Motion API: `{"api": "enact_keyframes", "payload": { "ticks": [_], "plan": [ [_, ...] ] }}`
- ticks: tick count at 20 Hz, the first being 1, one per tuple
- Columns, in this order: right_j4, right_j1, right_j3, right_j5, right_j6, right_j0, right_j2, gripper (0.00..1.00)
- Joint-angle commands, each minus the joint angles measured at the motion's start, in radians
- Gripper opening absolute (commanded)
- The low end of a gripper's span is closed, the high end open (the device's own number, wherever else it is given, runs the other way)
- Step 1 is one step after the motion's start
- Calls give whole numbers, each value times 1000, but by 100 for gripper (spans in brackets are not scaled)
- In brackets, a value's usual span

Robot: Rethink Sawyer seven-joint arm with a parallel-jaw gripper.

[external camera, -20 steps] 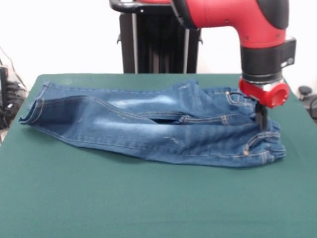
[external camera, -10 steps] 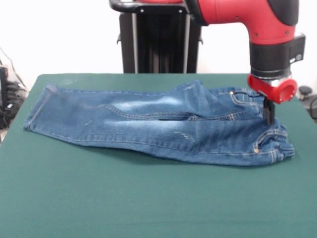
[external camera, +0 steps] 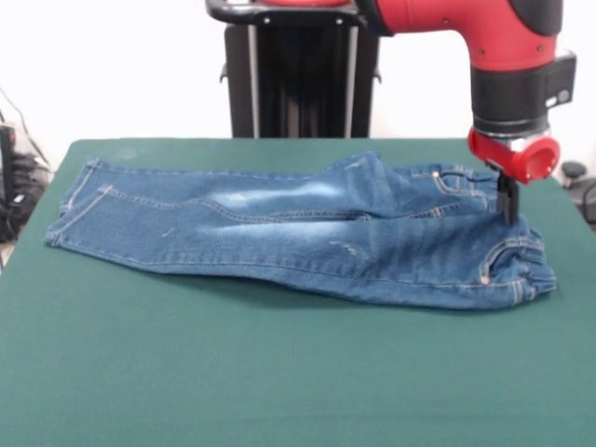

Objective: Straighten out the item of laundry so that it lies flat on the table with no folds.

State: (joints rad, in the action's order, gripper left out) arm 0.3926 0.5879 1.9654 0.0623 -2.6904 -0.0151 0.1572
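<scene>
The item of laundry, a small pair of blue jeans, lies across the far half of the green table. Its leg ends point left and its elastic waistband is at the right. The two legs lie close together, and a raised ridge of fabric stands near the crotch. My gripper hangs from the red arm over the middle of the waistband. Its dark fingers are close together and pinch the denim there.
The waistband end lies close to the table's right edge. Dark cables hang off the left side and a small dark object sits beyond the right edge. Bare green felt stretches in front of the jeans.
My gripper has moved right and slightly up, pulling the waistband with it. The jeans have stretched out rightward and the leg ends now lie flatter.
</scene>
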Motion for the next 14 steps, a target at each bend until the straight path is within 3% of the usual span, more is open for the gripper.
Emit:
{"api": "enact_keyframes", "payload": {
  "ticks": [1,5,6,11,14],
  "plan": [
    [61,-11,77,-39,-230,26,142,0],
    [23,2,81,-14,-167,27,80,0],
    [15,5,78,-9,-153,35,65,100],
    [22,44,83,17,-150,46,21,100],
    [16,116,86,117,-123,54,-45,100]
  ]
}}
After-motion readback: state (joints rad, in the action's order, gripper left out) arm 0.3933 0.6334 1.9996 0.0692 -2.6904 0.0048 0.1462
